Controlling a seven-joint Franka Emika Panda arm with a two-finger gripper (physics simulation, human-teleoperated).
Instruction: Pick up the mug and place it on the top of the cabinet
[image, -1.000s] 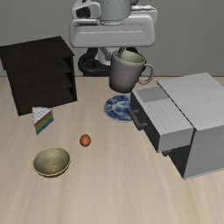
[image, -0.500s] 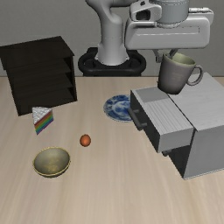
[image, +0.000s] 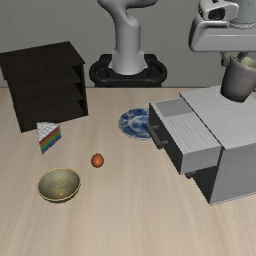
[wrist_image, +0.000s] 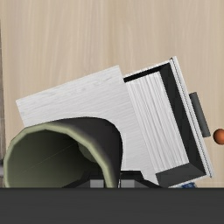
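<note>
Now my pincer (image: 240, 60) is clamped on the mug (image: 240, 80), which hangs over the cabinet (image: 232, 120) top, near its back edge. Released from up here or this near the edge, I judge it could tip or roll off. The open drawer (image: 178, 135), plate (image: 135, 123) and bowl (image: 59, 185) sit lower, out of my way.

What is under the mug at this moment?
The flat top of the grey cabinet lies below the mug. The patch straight beneath is covered by the mug, so contact cannot be judged.
</note>
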